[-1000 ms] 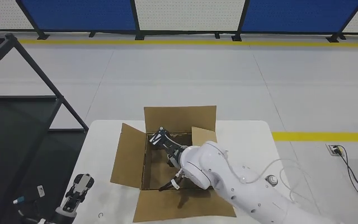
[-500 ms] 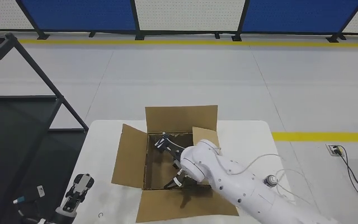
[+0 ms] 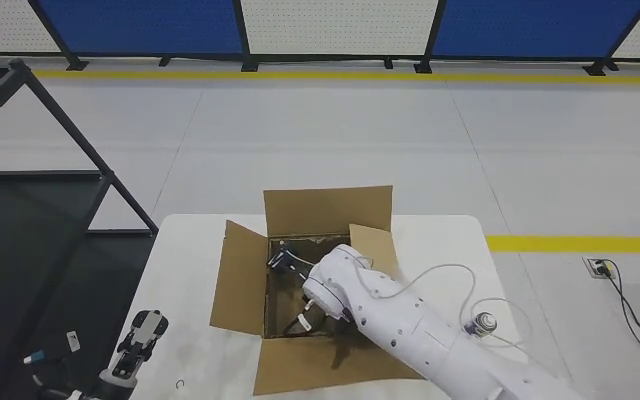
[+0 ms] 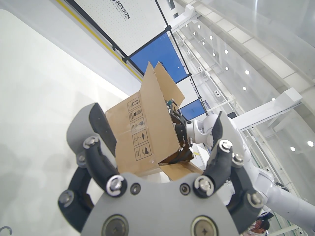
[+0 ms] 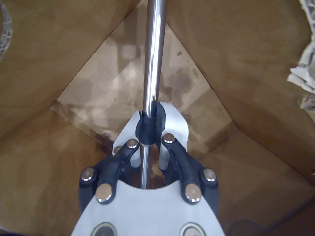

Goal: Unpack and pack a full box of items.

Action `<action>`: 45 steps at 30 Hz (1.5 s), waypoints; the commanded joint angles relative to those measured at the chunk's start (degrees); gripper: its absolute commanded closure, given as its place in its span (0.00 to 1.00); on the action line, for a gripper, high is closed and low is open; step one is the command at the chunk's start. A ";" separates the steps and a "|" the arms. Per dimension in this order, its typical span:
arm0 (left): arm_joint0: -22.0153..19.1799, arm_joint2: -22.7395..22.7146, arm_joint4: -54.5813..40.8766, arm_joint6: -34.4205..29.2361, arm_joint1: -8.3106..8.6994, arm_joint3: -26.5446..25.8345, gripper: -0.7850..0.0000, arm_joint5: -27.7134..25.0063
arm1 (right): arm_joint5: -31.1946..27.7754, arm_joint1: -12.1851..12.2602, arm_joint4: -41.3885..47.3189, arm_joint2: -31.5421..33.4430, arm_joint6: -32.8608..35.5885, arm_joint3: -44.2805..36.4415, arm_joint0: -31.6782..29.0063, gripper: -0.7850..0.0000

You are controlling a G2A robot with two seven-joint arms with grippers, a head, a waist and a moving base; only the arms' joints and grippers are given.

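An open cardboard box (image 3: 325, 210) stands on the white table (image 3: 185, 290), its flaps spread outward. My right arm reaches down into it. In the right wrist view my right gripper (image 5: 150, 121) is shut on a shiny metal rod (image 5: 153, 50), which points toward a bottom corner of the box (image 5: 110, 79). My left gripper (image 3: 143, 338) rests near the table's front left corner, well apart from the box. In the left wrist view the left gripper (image 4: 157, 133) is open with nothing between its fingers, and the box (image 4: 140, 128) stands beyond it.
A ragged whitish strip lies along one inner wall of the box. A dark metal rack (image 3: 50, 230) stands left of the table. A small ring (image 3: 180, 384) lies on the table near the left gripper.
The right arm has gone deeper into the box and toward its left side. The box has shifted slightly to the right. The left gripper has not moved.
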 commanded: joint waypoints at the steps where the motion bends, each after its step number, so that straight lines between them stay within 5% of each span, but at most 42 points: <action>1: 0.00 0.00 0.00 0.00 0.00 0.00 0.00 0.00 | 0.03 -0.93 -0.57 -0.62 0.04 1.84 0.14 1.00; 15: 0.00 0.00 0.00 0.00 0.00 0.00 0.00 0.00 | -1.76 -7.49 -1.14 -2.35 0.16 14.72 1.45 1.00; 18: 0.00 0.00 0.00 0.00 0.00 0.00 0.00 0.00 | -2.40 -8.71 -1.07 -2.37 -0.24 17.14 1.67 0.80; 20: 0.00 0.00 0.00 0.00 0.00 0.00 0.00 0.00 | -2.87 -9.46 -1.04 -2.33 -0.51 18.48 1.85 0.76; 28: 0.00 0.00 0.00 0.00 0.00 0.00 0.00 0.00 | -4.44 -11.85 -0.98 -1.76 -1.85 23.22 2.49 0.78; 37: 0.00 0.00 0.00 0.00 0.00 0.00 0.00 0.00 | -2.26 -13.24 -2.99 -0.99 -2.58 23.18 3.05 0.66; 45: 0.00 0.00 0.00 0.00 0.00 0.00 0.00 0.00 | 1.82 -11.95 -6.04 1.12 -2.28 17.72 2.32 0.55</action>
